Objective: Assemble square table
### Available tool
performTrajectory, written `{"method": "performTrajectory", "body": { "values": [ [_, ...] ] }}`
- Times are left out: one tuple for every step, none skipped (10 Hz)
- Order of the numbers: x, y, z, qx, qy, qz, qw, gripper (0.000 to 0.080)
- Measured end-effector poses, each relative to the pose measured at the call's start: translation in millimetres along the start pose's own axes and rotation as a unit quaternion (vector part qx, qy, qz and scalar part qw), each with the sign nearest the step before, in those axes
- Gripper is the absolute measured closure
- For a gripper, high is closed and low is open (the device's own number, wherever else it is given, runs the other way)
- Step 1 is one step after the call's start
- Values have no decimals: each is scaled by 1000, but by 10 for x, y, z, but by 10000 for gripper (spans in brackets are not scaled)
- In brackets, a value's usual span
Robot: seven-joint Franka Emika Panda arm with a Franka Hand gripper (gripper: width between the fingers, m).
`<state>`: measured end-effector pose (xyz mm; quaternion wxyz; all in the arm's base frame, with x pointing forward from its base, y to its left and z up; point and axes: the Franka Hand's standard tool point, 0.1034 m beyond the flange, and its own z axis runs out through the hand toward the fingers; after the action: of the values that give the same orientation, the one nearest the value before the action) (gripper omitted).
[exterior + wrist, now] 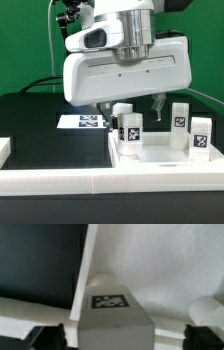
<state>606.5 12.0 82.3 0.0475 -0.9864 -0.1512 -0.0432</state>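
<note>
Gripper (113,331) open around tagged leg (112,308), over tabletop (150,160), 4 legs standing, nearest at gripper's 6 o'clock (130,133)

A plain green backdrop (25,45) fills the space behind a black table surface (40,115); bright, even light falls on both. No windows or floor show.

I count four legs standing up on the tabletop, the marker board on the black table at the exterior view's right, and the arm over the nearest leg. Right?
Not quite: the marker board lies at the exterior view's left, not its right, flat on the black table. The rest holds in the exterior view: four legs stand on the tabletop, at and, and the arm hangs over the first.
</note>
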Motion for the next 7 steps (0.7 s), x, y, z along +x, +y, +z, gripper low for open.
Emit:
{"method": "performTrajectory", "body": {
  "values": [
    [0, -1, 0, 0, 0, 3, 1000, 331],
    [0, 11, -3, 0, 1, 4, 1000, 494],
    [-4, 20, -2, -1, 0, 4, 1000, 492],
    [-5, 25, -3, -1, 1, 13, 1000, 492],
    [-7, 31, -3, -1, 1, 15, 1000, 492],
    [-11, 42, -4, -1, 0, 29, 1000, 493],
    [-26, 78, -6, 7, 1, 83, 997, 493]
  ]
}}
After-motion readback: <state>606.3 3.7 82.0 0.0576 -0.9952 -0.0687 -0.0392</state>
